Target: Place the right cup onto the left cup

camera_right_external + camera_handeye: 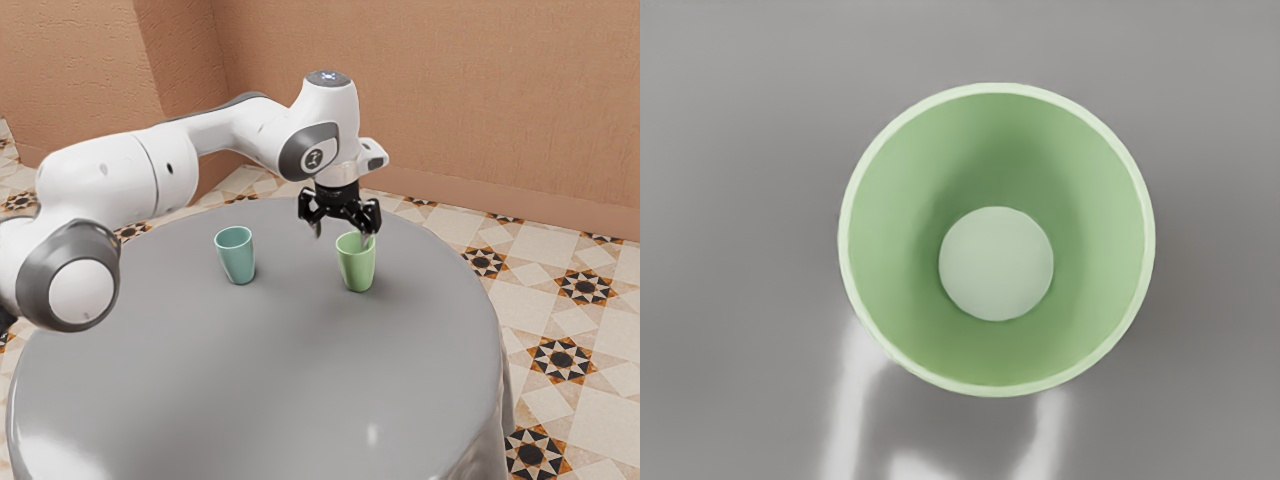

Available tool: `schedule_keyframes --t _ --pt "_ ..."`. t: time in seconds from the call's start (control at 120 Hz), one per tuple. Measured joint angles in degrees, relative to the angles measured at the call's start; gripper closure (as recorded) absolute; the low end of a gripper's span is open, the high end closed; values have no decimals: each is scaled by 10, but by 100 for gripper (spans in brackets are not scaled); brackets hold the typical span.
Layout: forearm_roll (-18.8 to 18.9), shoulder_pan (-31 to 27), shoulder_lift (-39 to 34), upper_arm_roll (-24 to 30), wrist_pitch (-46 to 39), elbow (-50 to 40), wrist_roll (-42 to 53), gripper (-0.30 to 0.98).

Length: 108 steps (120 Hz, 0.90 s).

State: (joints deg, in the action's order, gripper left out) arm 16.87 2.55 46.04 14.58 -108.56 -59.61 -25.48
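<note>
Green cup (pixel 356 265) is upright on the bench (pixel 250 370), just under the tool (pixel 342 234), mouth up, nothing in it. I take it as the "right cup" since the tool is lined up over it; names alone don't settle it. Tool is open, fingers spread and pointing down, nothing gripped. In the exterior view one fingertip overlaps the green cup's mouth; can't tell if it touches the rim or is just above or behind it. Teal cup (pixel 238 258), presumably the target, is upright too, well apart from the tool, back toward the arm's base (pixel 60 275). Step in hand, my read: pre-grasp on the green cup; no lift, no stacking done. Next: check centring, get one finger either side of the wall or of the whole body, go down straight, close, confirm hold before lifting. Then raise enough to clear the teal cup's rim, carry back toward the base, centre above the teal cup, lower upright, release. Risks: a finger landing on the rim and tipping the green cup on the way down; off-centre release leaving it cocked on the teal cup or knocking both over.
</note>
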Motion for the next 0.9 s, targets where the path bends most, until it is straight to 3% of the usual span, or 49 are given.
schedule_keyframes --t 0.292,0.9 --pt "25 1 82 33 -2 103 15 0" --pt "69 8 112 55 -3 130 35 0"
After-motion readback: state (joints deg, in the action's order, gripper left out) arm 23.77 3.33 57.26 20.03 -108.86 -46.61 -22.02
